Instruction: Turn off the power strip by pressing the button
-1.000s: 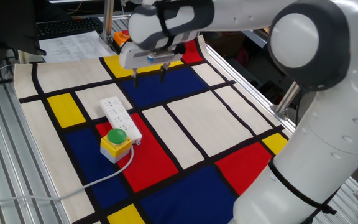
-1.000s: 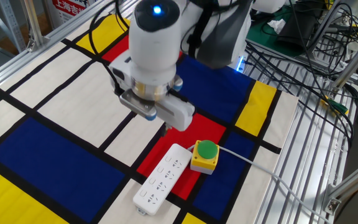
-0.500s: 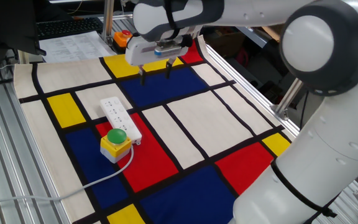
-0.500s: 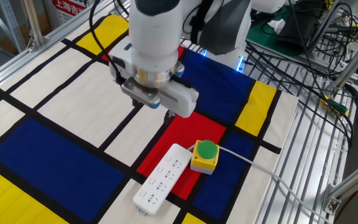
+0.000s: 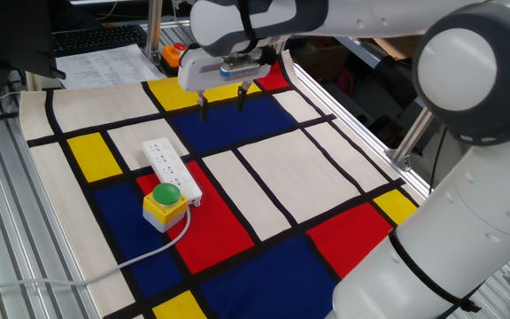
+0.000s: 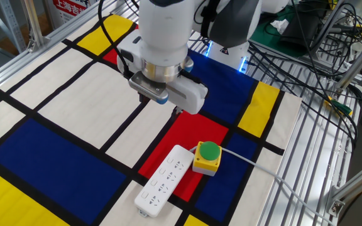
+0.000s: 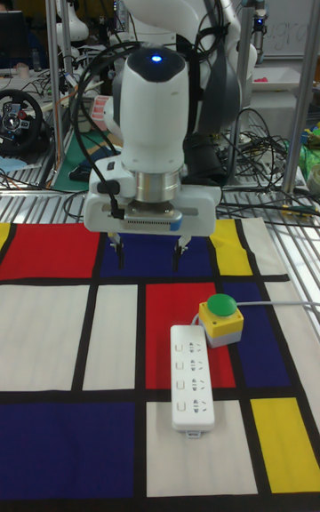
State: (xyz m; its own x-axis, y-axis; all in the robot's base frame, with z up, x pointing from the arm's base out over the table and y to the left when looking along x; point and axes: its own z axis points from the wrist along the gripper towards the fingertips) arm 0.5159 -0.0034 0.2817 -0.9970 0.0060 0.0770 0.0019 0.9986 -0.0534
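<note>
The power strip (image 5: pixel 171 167) (image 6: pixel 164 181) (image 7: pixel 193 374) is a long white bar lying flat on the coloured mat. Its far end touches a yellow box. The button at its end is a large green dome, clear to see in these views. My gripper (image 5: pixel 222 112) (image 7: pixel 148 266) hangs open above the blue and red patches beyond the strip. A wide gap shows between its two dark fingers, and nothing is held. It stands apart from the strip, higher up and toward the robot's base.
A yellow box with a green dome (image 5: pixel 166 202) (image 6: pixel 207 156) (image 7: pixel 220 316) sits against the strip, with a white cable (image 6: pixel 256 164) running off the mat. An orange box with a red button (image 5: pixel 173 55) stands at the back. Metal rails (image 6: pixel 332 188) and loose cables (image 6: pixel 319 56) border the mat.
The gripper has risen a little and shifted away from the strip toward the robot's base, staying open. The strip and the boxes have not moved.
</note>
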